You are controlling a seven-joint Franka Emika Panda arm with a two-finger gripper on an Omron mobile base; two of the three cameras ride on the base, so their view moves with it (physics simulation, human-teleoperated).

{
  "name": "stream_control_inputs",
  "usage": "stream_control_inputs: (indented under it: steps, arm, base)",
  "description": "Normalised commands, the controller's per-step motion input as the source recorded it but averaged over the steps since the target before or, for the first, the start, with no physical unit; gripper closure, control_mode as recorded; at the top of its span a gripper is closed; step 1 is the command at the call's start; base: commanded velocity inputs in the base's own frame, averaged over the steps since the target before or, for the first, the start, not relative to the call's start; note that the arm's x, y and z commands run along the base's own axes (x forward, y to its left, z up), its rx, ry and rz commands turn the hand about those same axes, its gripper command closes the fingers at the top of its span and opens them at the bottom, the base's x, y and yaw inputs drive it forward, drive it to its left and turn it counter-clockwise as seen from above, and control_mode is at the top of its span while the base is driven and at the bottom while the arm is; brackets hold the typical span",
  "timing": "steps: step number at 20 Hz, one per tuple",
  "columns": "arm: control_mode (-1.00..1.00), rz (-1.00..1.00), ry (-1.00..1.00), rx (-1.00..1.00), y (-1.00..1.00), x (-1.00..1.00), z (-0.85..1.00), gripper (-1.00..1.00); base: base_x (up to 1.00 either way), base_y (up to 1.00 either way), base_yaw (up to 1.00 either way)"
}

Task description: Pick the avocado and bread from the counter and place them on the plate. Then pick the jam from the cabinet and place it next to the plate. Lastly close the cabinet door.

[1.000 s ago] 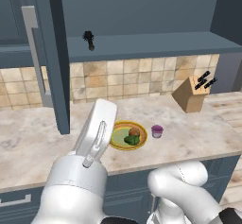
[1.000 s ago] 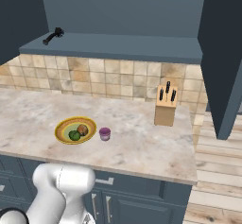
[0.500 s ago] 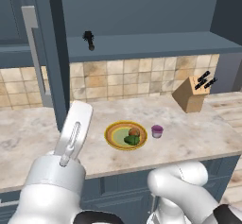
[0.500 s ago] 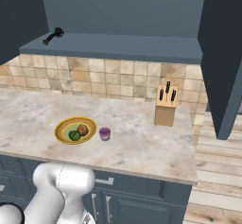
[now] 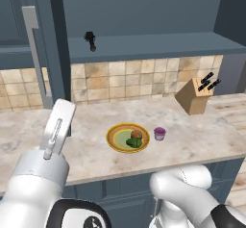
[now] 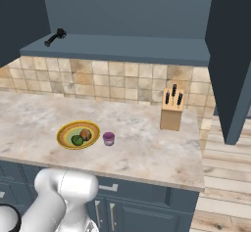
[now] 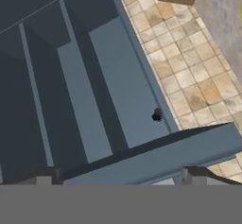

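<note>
Closing the cabinet door: this is the one step left, by my judgement; the rest of the task reads as done.
Gripper (image 7: 120,179): spread wide and holding nothing; in the hand view a dark blue-grey edge runs across just ahead of its tips. You cannot tell from here whether it touches.
Cabinet door (image 5: 54,63): standing open at 10 o'clock in the left base view, seen edge-on, its grey bar handle (image 5: 34,54) on the far side.
Risk at the door: push near the hinge and you may stall it; push off-square and the tips may slide off the edge.
Counter (image 5: 202,135): the elbow hangs over its near edge; a wide swing could sweep across it.
Plate (image 5: 115,134): centre of the counter, carrying the avocado (image 5: 132,143) at 6 o'clock of the bread (image 5: 137,134).
Jam (image 5: 159,133): on the counter at 3 o'clock of the plate, just beside the rim; it is the likeliest thing to be knocked.
Knife block (image 5: 194,96): at 2 o'clock of the plate, well apart, low risk.
Cabinet (image 5: 158,44): a black brush-like thing lies near the shelf's front; the door could catch it as it shuts.
</note>
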Motion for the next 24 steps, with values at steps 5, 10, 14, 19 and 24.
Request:
stream_control_inputs:
  steps: [5, 10, 14, 19, 24]
  arm:
    - [-1.0, 0.0, 0.0, 0.0, 0.24, 0.34, -0.14, -1.0]
    - [-1.0, 0.0, 0.0, 0.0, 0.27, 0.33, -0.13, -1.0]
    - [-1.0, 0.0, 0.0, 0.0, 0.26, 0.29, -0.1, -1.0]
    - [-1.0, 0.0, 0.0, 0.0, 0.25, 0.3, -0.12, -1.0]
    - [-1.0, 0.0, 0.0, 0.0, 0.2, 0.3, -0.08, -1.0]
  base:
    - [0.0, 0.0, 0.0]
    - [0.0, 0.0, 0.0]
    - [0.0, 0.0, 0.0]
    - [0.0, 0.0, 0.0]
    - [0.0, 0.0, 0.0]
